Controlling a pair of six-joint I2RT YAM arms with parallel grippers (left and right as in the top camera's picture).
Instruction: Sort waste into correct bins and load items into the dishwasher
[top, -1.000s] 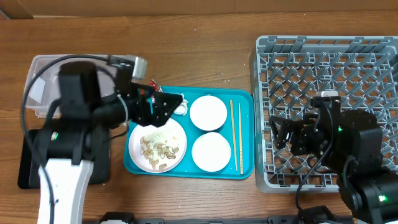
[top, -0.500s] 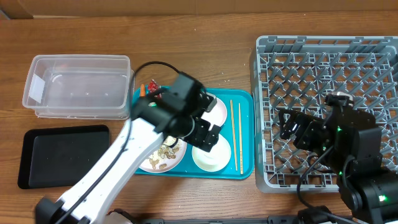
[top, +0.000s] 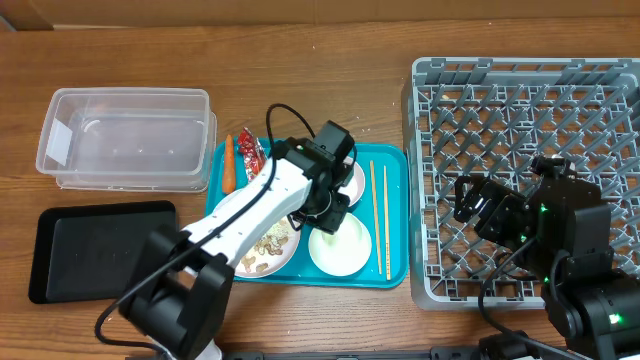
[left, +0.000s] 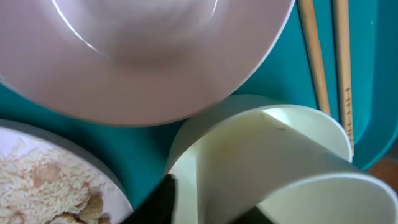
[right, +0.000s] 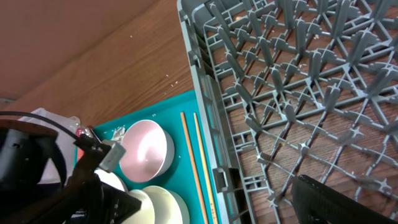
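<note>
Our left pincer (top: 326, 210) hangs low over the teal tray (top: 396, 272), between the two bowls. The far bowl (top: 356, 178) is half hidden under the wrist and the near bowl (top: 340, 252) sits just in front of it. In the wrist view the near bowl's rim looms very close, but the fingers show there only as dark blurs and the arm covers them from above. The pincer is nearly shut and still closing on the near bowl's rim. Our right pincer (top: 468, 205) hovers over the left side of the dish rack (top: 520, 120), and it is wide open.

We judge the bowls light, stiff and glossy, so apt to slip and to chip against the rack's pegs. The rim looks the best hold, one finger inside and one outside, on the side away from the chopsticks (top: 379, 215). Those lie side by side just right of the bowls, thin and flat on the tray, so we expect a fiddly pinch across their middle.

The carrot (top: 228, 163) and red wrapper (top: 248, 155) lie at the tray's far left corner, near the clear tub (top: 125, 138). The food scraps (top: 265, 243) lie loose on the plate (top: 292, 250), and we would tip them out, not pick at them. The black tray (top: 95, 250) lies further left. No dish stands in the rack yet
</note>
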